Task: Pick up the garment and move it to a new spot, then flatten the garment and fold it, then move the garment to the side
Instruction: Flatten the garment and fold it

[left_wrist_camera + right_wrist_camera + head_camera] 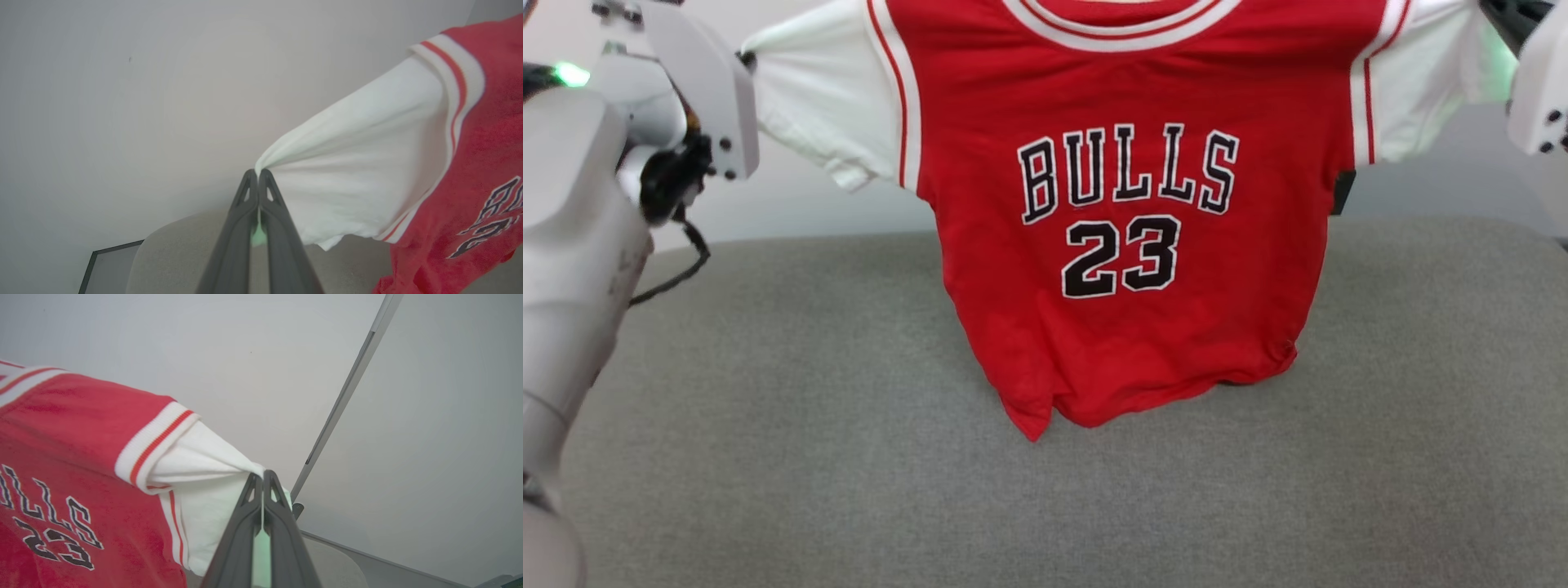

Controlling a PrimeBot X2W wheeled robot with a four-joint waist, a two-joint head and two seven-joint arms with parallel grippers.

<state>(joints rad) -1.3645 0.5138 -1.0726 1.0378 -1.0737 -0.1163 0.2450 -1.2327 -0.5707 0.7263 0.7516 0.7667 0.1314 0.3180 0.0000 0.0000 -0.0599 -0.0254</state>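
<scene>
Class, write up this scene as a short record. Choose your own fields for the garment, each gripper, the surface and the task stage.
Garment: red jersey-style T-shirt with white sleeves; chest reads BULLS 23
Pose: held up and spread wide, front toward the head camera
Left gripper: shut on the tip of one white sleeve
Right gripper: shut on the other sleeve
Below: grey fabric surface; the hem is near it, contact unclear
Stage: lifted; not yet flattened or folded

Bright, even light, faint shadows — garment (490,143) blurred at wrist-view edges
</scene>
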